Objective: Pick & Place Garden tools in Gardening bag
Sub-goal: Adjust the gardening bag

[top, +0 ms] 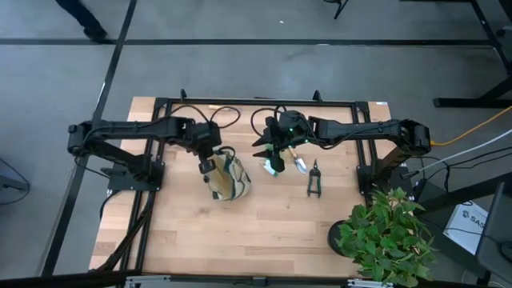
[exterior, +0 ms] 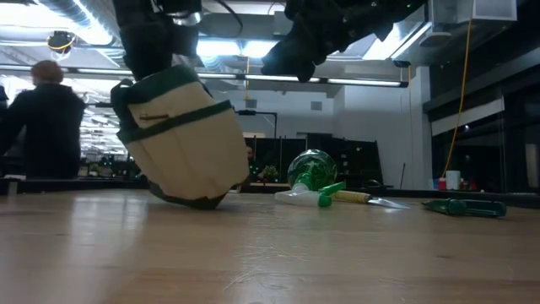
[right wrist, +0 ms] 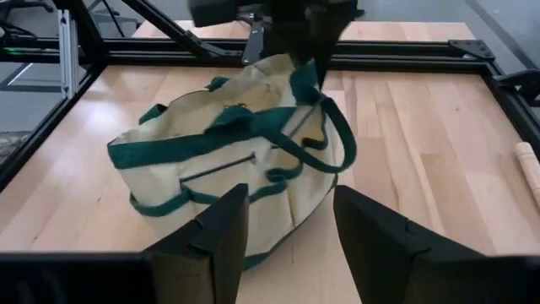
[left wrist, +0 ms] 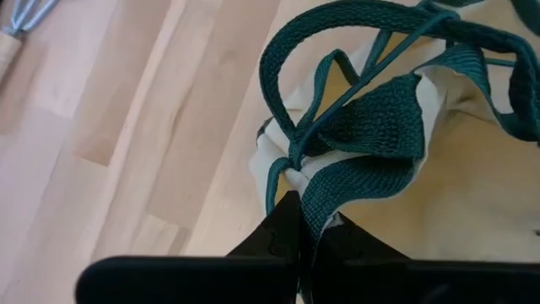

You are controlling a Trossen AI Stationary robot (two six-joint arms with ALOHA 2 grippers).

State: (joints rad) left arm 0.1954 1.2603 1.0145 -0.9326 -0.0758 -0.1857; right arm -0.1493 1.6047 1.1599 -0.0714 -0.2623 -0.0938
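Two arms over wooden table (top: 264, 232), both grippers toward centre

Left gripper (left wrist: 305, 221):
- Fingers pressed together on green rim strap of bag (top: 230, 178), at bag's back-left edge in high view
- Pinch seen close in left wrist view: green webbing and cream cloth bunched between dark fingertips
- Bag hanging tilted from this grip in low view (exterior: 181, 139), lower corner touching table, rest lifted clear

Right gripper (right wrist: 288, 224):
- Fingers spread, nothing between them
- Hovering above table just right of bag, over spray bottle (top: 274, 164)
- Pointed at bag in right wrist view, bag's pocketed side and loose handles facing camera (right wrist: 228, 165)

Task items:
- Bag: cream cloth, dark green trim and handles, left of centre, mouth pulled up toward left gripper
- Spray bottle: clear green, lying on its side near table centre (exterior: 310, 173), white nozzle end toward bag, partly under right gripper in high view
- Trowel (top: 299, 162): just beside bottle on its right, lying flat, blade pointing away from bag (exterior: 364, 198)
- Shears (top: 314, 179): right of trowel, apart from it, flat on table (exterior: 464, 206)
- Rake (left wrist: 21, 21): only head and part of handle visible at corner of left wrist view, on table, well apart from bag

Other:
- Potted plant (top: 388, 236) at front right corner of table
- Person (exterior: 46, 127) in dark clothing standing in room behind table, seen in low view
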